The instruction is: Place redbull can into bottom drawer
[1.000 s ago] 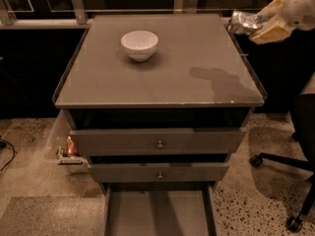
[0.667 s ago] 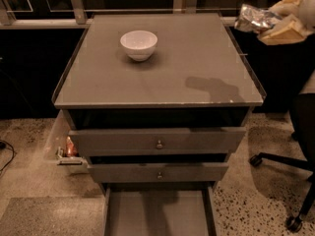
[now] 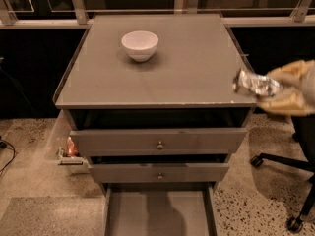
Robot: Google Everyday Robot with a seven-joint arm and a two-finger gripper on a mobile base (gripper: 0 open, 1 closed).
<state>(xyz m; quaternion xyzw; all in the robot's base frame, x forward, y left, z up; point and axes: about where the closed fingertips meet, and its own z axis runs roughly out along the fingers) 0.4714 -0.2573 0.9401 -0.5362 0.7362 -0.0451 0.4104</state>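
The redbull can (image 3: 256, 84), shiny, silver and crumpled, is held in my gripper (image 3: 275, 88) at the right edge of the view, just past the front right corner of the cabinet top (image 3: 187, 68) and above the floor. My gripper's tan fingers (image 3: 290, 103) are shut around the can's right end. The bottom drawer (image 3: 158, 214) is pulled out at the bottom of the view, a flat grey tray with nothing seen in it. My gripper is up and to the right of it.
A white bowl (image 3: 140, 45) stands on the cabinet top at the back left. Two grey drawers with round knobs (image 3: 160, 144) sit slightly open above the bottom drawer. A chair base with castors (image 3: 290, 191) is on the floor at right. A clear bin (image 3: 64, 146) stands at the cabinet's left.
My gripper has carried the can from over the back right of the cabinet top forward and down to beside its front right corner.
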